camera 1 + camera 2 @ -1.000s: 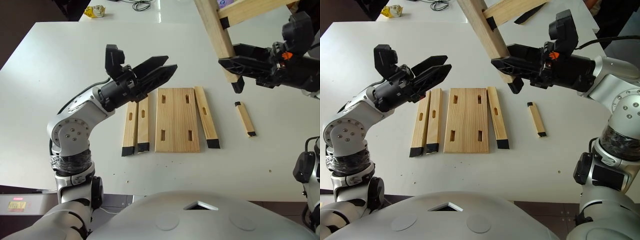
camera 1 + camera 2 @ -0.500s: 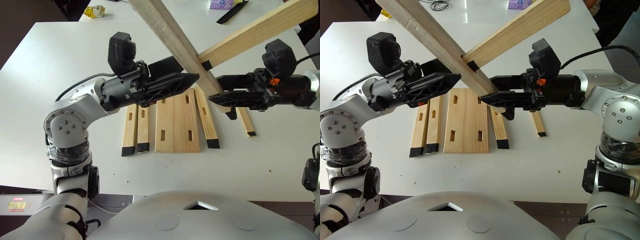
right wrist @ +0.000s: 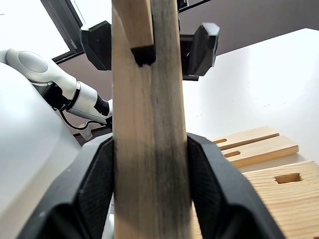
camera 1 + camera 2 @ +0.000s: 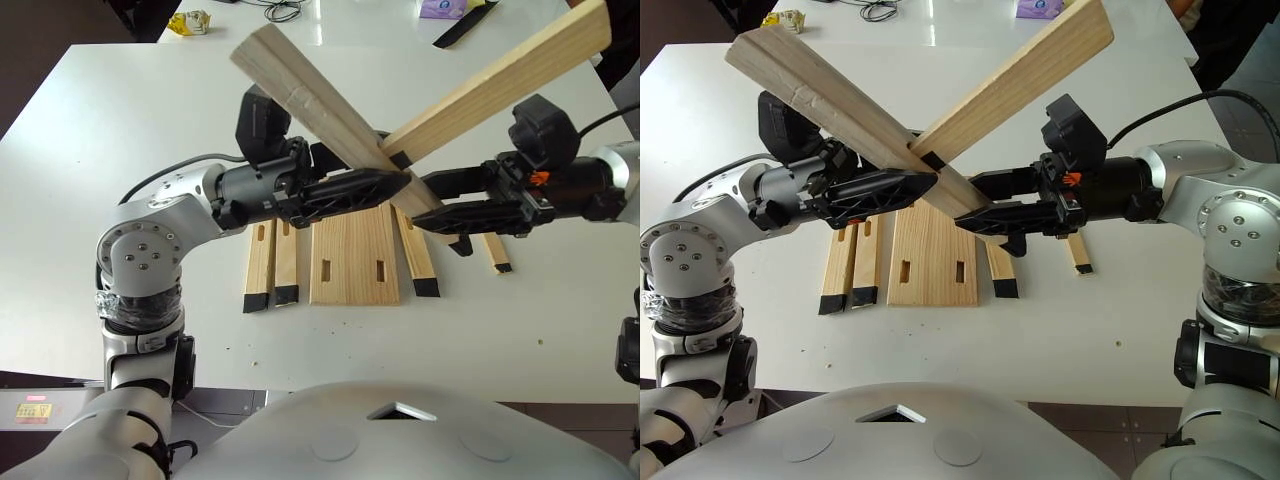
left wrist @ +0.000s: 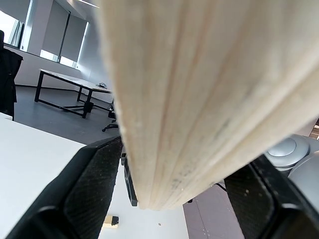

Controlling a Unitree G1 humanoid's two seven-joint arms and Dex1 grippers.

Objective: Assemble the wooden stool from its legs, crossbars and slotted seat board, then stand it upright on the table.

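Note:
A wooden leg (image 4: 300, 90) joined to a crossbar (image 4: 500, 80) hangs tilted above the table, forming a T shape. My left gripper (image 4: 398, 183) is shut on the leg near the joint, its black fingers (image 5: 94, 184) pressed against both sides of the wood. My right gripper (image 4: 428, 203) is shut on the leg's lower end, its fingers (image 3: 94, 184) flanking it. Below on the table lie the slotted seat board (image 4: 350, 250), two legs (image 4: 260, 265) side by side to its left, one leg (image 4: 418, 262) to its right, and a short crossbar (image 4: 496, 255) partly hidden by the right gripper.
A second table behind holds a yellow object (image 4: 190, 22), a purple packet (image 4: 440, 8) and a black strip (image 4: 465, 25). The white table (image 4: 120, 150) has bare room on its left half and along its front edge.
The joined leg and crossbar came down and tilted lower over the seat board. My left gripper moved right and shut on the leg. My right gripper moved left with it.

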